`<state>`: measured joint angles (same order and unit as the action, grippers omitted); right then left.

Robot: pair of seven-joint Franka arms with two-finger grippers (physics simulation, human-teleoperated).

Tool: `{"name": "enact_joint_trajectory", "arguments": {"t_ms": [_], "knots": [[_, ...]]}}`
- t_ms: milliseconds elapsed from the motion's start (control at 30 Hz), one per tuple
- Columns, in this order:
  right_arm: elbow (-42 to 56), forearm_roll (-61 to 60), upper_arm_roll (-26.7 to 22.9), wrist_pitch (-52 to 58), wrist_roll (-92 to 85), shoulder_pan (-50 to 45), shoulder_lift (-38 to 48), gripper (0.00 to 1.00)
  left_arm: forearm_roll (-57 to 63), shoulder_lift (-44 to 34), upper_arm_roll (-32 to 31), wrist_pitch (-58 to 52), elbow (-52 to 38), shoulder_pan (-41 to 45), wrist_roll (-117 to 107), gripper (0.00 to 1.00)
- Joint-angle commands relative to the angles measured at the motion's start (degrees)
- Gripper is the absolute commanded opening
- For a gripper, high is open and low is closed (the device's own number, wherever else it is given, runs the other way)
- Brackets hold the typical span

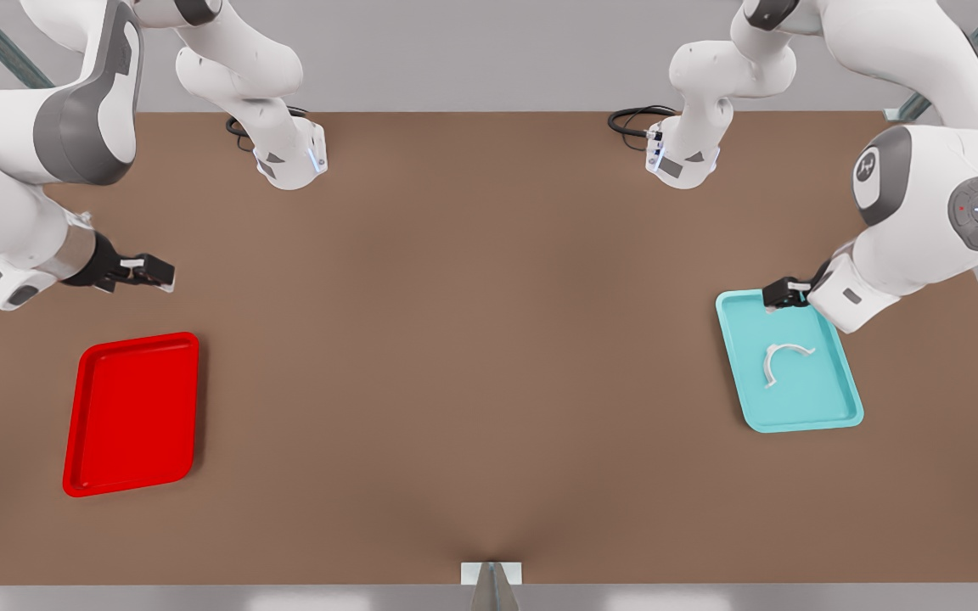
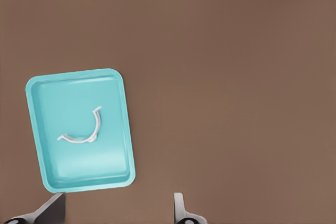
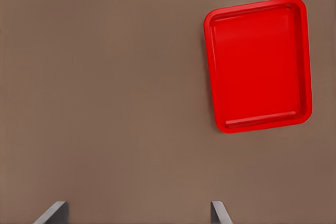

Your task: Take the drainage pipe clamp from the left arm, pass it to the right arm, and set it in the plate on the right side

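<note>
My left gripper hovers open over the teal tray's far edge; the clamp lies inside. My right gripper, fingers apart, hangs beyond the red plate on the worktop.

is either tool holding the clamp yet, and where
No. The pipe clamp lies loose in the teal tray; left tool and right tool are open, empty.

Count: 2 arms, 2 trays – one red plate, one teal tray – and 1 drainage pipe clamp.
</note>
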<state>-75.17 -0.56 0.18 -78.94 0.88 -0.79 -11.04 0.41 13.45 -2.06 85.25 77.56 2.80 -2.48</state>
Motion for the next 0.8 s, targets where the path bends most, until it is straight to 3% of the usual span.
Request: {"name": "enact_joint_trajectory", "arguments": {"t_ms": [0, 67, 300, 467, 767], "knots": [[0.02, -0.05, 0.00, -2.80, 0.70, 0.00, 0.05, 1.00, 0.64, 0.26, -0.05, 5.27, 0.31, -0.16, 0.37, 1.00], [0.02, -0.05, 0.00, -2.80, 0.70, 0.00, 0.05, 1.00, 0.64, 1.58, 0.12, 10.01, 2.15, -0.87, 0.37, 1.00], [0.02, -0.05, -0.09, -2.80, 0.70, 0.00, 0.05, 1.00, 0.20, 8.61, 5.57, 51.15, 27.47, -4.82, 0.28, 1.00], [0.02, 0.03, -0.09, -2.80, 0.70, 0.00, 0.05, 1.00, 0.20, 12.39, 5.84, 58.62, 31.34, -7.63, 3.35, 1.00], [0.02, 0.04, -0.18, -2.80, 0.61, 0.00, -0.03, 1.00, 0.20, 12.83, 6.63, 60.56, 39.51, -9.48, 14.69, 1.00]]}}
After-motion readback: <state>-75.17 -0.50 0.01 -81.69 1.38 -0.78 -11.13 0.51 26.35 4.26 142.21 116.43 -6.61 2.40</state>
